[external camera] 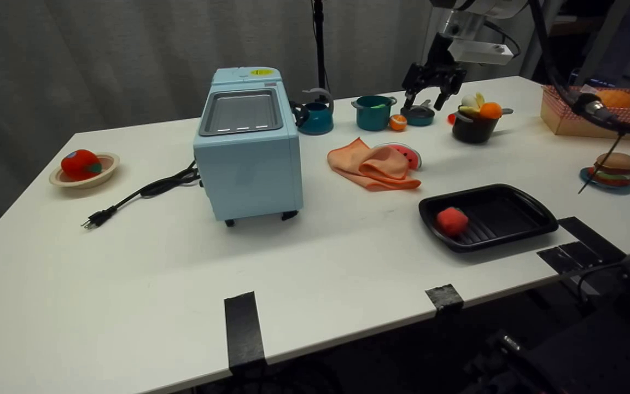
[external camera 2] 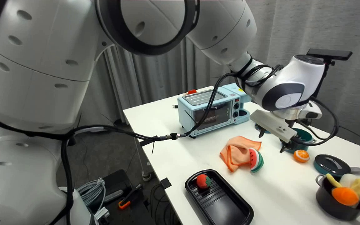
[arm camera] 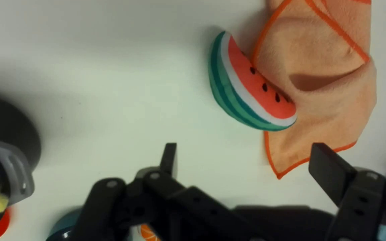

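Note:
My gripper [arm camera: 245, 149] hangs over the white table with its fingers spread wide and nothing between them; an exterior view shows the same gripper [external camera 2: 272, 142] above the surface. Ahead of the fingertips in the wrist view lies a plush watermelon slice [arm camera: 258, 88], red with a green striped rind. It leans against a crumpled orange cloth [arm camera: 320, 113], whose corner shows between the fingers. Both also appear in an exterior view, the watermelon slice [external camera 2: 255, 160] beside the cloth [external camera 2: 234, 151]. A toy orange [external camera 2: 302, 156] sits close by, mostly hidden behind the gripper in the wrist view.
Around stand a teal pot [external camera: 372, 116], a kettle [external camera: 316, 119], a small pan [external camera 2: 333, 165] and a black pot [external camera: 471, 130] of toy food. A black tray [external camera: 503, 216] holds a strawberry [external camera: 451, 221]. A blue toaster oven [external camera: 249, 175], burger [external camera: 614, 169] and basket [external camera: 577, 121] flank them.

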Action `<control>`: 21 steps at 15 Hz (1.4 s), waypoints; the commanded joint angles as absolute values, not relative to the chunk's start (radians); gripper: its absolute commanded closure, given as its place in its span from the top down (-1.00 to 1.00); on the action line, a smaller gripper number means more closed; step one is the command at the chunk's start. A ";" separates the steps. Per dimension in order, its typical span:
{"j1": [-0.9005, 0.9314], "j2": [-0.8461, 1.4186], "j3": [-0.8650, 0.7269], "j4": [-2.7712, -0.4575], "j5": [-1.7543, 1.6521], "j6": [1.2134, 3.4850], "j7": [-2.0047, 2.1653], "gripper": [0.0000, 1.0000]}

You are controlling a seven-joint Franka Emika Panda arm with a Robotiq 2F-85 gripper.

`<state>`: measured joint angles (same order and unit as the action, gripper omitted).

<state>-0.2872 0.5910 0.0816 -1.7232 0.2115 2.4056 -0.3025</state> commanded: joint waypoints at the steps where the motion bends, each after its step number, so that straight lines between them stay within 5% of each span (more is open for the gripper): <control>1: -0.248 0.585 0.075 -1.777 0.200 2.425 -0.335 1.00; 21: -0.229 0.900 0.042 -1.465 0.088 2.370 -0.320 1.00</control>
